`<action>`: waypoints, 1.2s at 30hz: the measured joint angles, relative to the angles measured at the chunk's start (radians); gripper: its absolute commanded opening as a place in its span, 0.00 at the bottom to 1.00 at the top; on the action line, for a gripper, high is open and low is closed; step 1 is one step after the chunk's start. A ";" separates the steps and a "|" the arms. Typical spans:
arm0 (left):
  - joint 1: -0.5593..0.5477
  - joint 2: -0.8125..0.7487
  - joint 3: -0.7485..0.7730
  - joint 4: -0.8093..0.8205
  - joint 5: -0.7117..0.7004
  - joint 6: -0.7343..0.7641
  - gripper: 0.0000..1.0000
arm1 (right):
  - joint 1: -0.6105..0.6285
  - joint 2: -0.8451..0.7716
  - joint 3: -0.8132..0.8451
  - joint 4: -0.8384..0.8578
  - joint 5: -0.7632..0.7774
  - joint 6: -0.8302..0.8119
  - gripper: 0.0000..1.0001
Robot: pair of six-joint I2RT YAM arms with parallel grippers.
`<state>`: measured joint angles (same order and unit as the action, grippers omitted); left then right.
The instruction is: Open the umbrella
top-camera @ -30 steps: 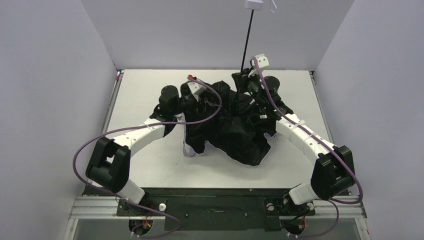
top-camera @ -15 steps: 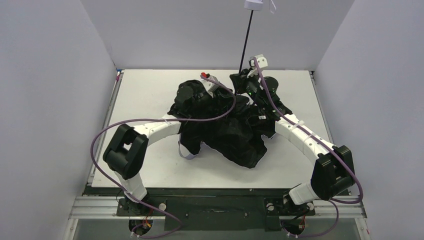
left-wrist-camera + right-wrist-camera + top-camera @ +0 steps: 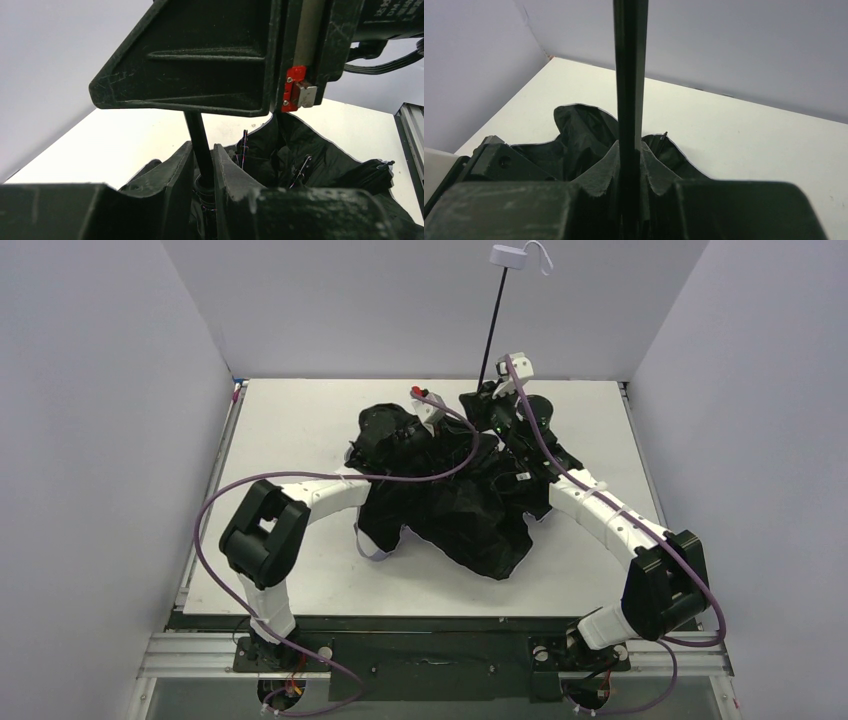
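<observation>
The umbrella's black canopy (image 3: 470, 510) lies crumpled on the white table (image 3: 290, 430), a pale edge showing at its left. Its thin black shaft (image 3: 492, 330) rises to the white knob handle (image 3: 508, 254) with its loop. My right gripper (image 3: 487, 400) is shut on the shaft (image 3: 629, 80) just above the canopy. My left gripper (image 3: 445, 430) is shut round the shaft (image 3: 199, 140) lower down, above the dark runner collar, directly under the right gripper's body (image 3: 210, 55). Ribs and black fabric (image 3: 300, 160) hang loose around it.
Grey walls close in the table on three sides. The left arm's purple cable (image 3: 300, 485) loops over the table at the left. A metal rail (image 3: 430, 650) runs along the near edge.
My left gripper has moved right, across the canopy to the shaft below the right gripper. The handle has dropped a little lower in view. The right arm holds still.
</observation>
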<state>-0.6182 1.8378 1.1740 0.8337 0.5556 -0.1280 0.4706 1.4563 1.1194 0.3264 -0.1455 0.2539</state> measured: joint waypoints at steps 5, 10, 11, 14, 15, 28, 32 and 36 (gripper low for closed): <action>0.000 -0.001 -0.025 -0.016 -0.008 0.009 0.12 | 0.002 0.000 0.001 -0.042 0.000 0.009 0.00; -0.001 -0.014 -0.029 -0.116 -0.052 0.032 0.17 | 0.002 0.000 0.014 -0.116 0.000 0.021 0.00; -0.002 -0.021 -0.029 -0.143 -0.061 0.037 0.18 | 0.002 0.000 0.019 -0.122 -0.001 0.024 0.00; -0.003 -0.043 -0.034 -0.193 -0.077 0.055 0.18 | 0.002 0.000 0.037 -0.148 -0.002 0.028 0.00; -0.003 -0.053 -0.042 -0.199 -0.079 0.060 0.18 | 0.002 0.000 0.038 -0.150 -0.008 0.029 0.00; -0.009 -0.075 -0.089 -0.232 -0.100 0.100 0.18 | 0.011 0.000 0.038 -0.211 -0.037 0.042 0.00; -0.014 -0.051 -0.051 -0.257 -0.100 0.103 0.18 | 0.006 0.000 0.050 -0.232 -0.019 0.035 0.00; -0.016 -0.048 -0.037 -0.259 -0.106 0.111 0.19 | 0.006 0.000 0.069 -0.246 -0.014 0.035 0.00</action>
<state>-0.6342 1.7901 1.1374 0.5743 0.4496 -0.0170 0.4767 1.4563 1.1889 0.0807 -0.1596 0.2890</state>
